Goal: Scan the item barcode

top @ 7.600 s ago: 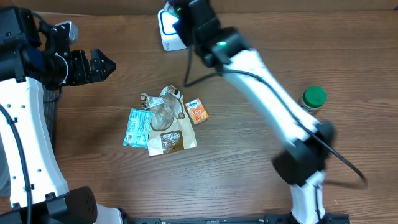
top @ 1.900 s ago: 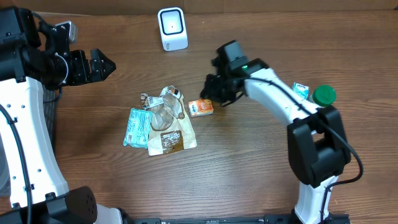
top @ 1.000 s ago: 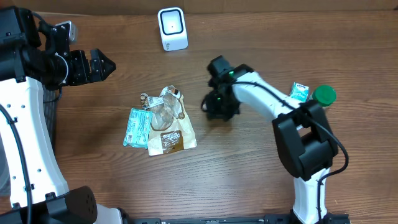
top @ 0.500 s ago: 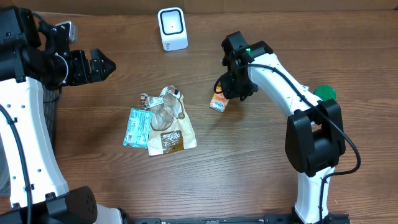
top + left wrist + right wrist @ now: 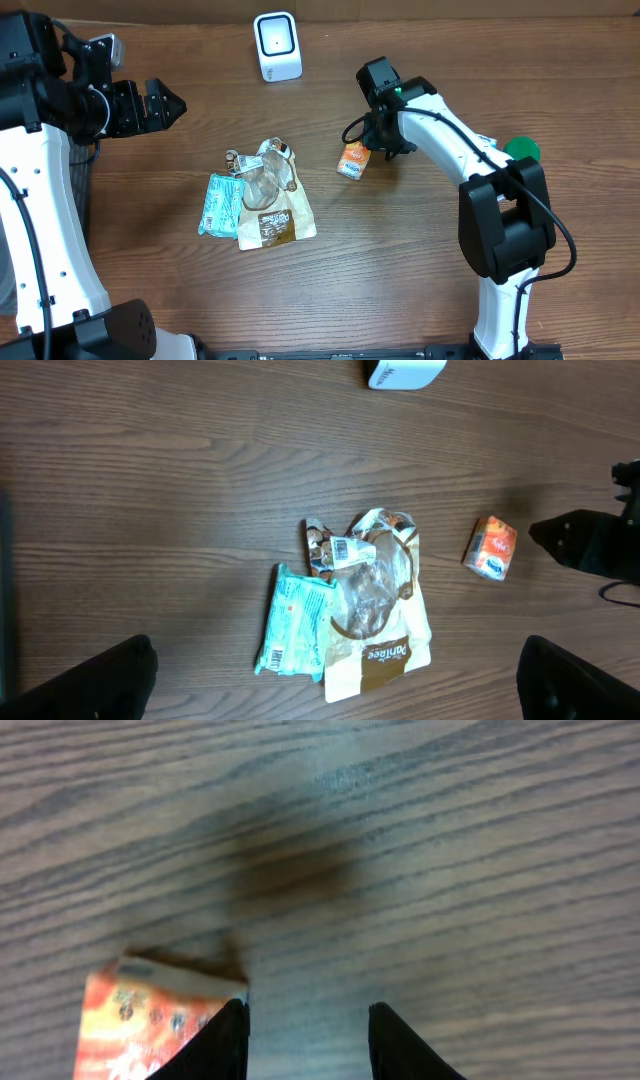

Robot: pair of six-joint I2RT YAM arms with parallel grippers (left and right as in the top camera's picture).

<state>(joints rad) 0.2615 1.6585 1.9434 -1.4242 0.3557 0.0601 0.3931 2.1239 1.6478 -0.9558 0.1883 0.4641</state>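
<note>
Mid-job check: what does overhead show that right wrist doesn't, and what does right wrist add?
Only overhead: the scanner, the packet pile and a green lid behind the right arm. Only right wrist: bare wood in the gap between its fingers, with the orange packet outside that gap, beside one finger. Both: the orange packet and the wooden table.

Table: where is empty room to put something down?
Bare wood lies between the packets and the near edge, and between the scanner and left end effector. It is crowded around the packets and the orange box.
</note>
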